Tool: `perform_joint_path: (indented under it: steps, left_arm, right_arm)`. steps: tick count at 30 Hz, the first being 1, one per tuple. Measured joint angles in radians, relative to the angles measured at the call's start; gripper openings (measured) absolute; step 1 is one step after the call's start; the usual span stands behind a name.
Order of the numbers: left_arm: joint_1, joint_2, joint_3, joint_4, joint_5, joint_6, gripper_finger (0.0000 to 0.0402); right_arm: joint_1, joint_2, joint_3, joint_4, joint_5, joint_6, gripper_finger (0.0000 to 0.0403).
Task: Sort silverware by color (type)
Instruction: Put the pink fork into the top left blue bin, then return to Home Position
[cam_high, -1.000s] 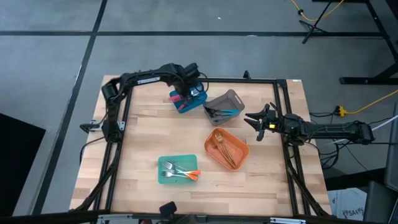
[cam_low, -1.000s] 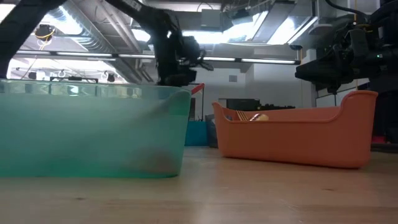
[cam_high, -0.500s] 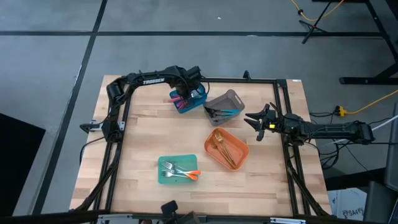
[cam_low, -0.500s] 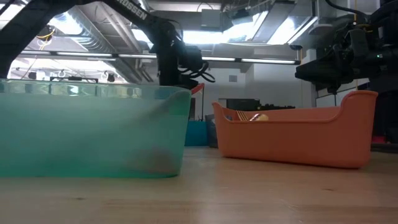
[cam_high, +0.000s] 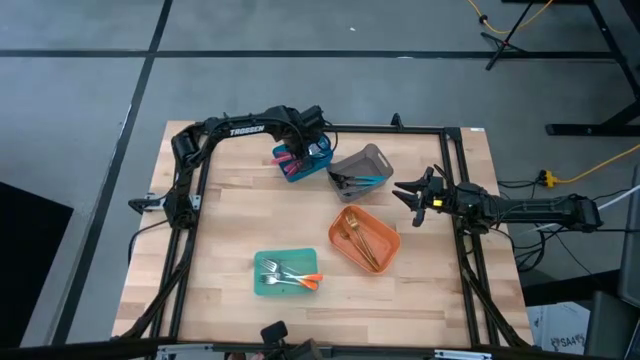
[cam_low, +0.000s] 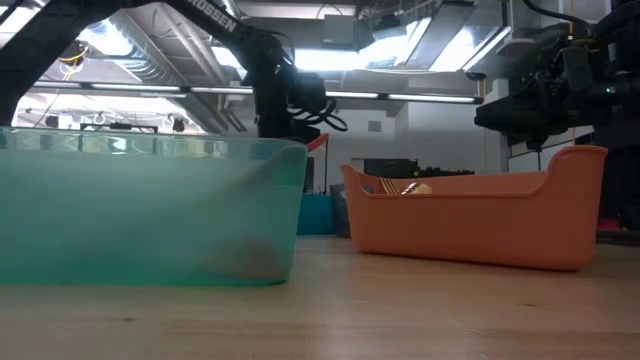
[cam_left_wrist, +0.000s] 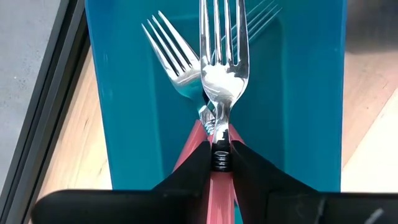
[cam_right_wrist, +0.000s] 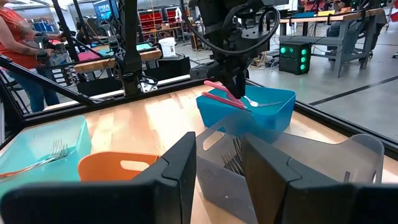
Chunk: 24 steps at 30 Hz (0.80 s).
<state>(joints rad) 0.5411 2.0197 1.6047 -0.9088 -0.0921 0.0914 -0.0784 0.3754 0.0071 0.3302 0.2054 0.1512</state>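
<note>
Left claw (cam_left_wrist: 221, 163), at 12 o'clock on the table (cam_high: 230, 230), is clamped on the pink handle of a fork (cam_left_wrist: 222, 74) directly above the blue bin (cam_high: 318, 157). The fork's long axis runs straight out from the claw, tines forward, in line with the bin's length; release would probably drop it on the two crossed pink forks (cam_left_wrist: 177, 68) already lying there (tines silver, handles pink). Right claw (cam_high: 415, 196) waits at 3 o'clock, jaws apart. Gold pieces (cam_high: 362, 240) lie in the orange bin (cam_high: 385, 262), orange-handled forks (cam_high: 290, 275) in the teal bin (cam_high: 262, 290).
</note>
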Motion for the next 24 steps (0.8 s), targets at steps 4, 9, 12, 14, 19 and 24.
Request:
perform_joint_path:
  steps: [4, 9, 12, 14, 19, 24]
  left_arm:
    - [0.000, 0.000, 0.000, 0.013, 0.000, 0.000, 0.0051]
    - [0.000, 0.000, 0.000, 0.015, 0.000, 0.000, 0.0054]
    - [0.000, 0.000, 0.000, 0.015, 0.000, 0.000, 0.0065]
    - [0.000, 0.000, 0.000, 0.016, 0.000, 0.000, 0.0077]
    - [0.000, 0.000, 0.000, 0.036, 0.000, -0.001, 0.0095]
    - [0.000, 0.000, 0.000, 0.055, 0.000, -0.002, 0.0097]
  right_arm:
    - [0.000, 0.000, 0.000, 0.000, 0.000, 0.000, 0.0117]
    - [0.000, 0.000, 0.000, 0.000, 0.000, 0.000, 0.0117]
    - [0.000, 0.000, 0.000, 0.000, 0.000, 0.000, 0.0117]
    - [0.000, 0.000, 0.000, 0.000, 0.000, 0.000, 0.0117]
    - [0.000, 0.000, 0.000, 0.000, 0.000, 0.000, 0.0117]
    - [0.000, 0.000, 0.000, 0.000, 0.000, 0.000, 0.0117]
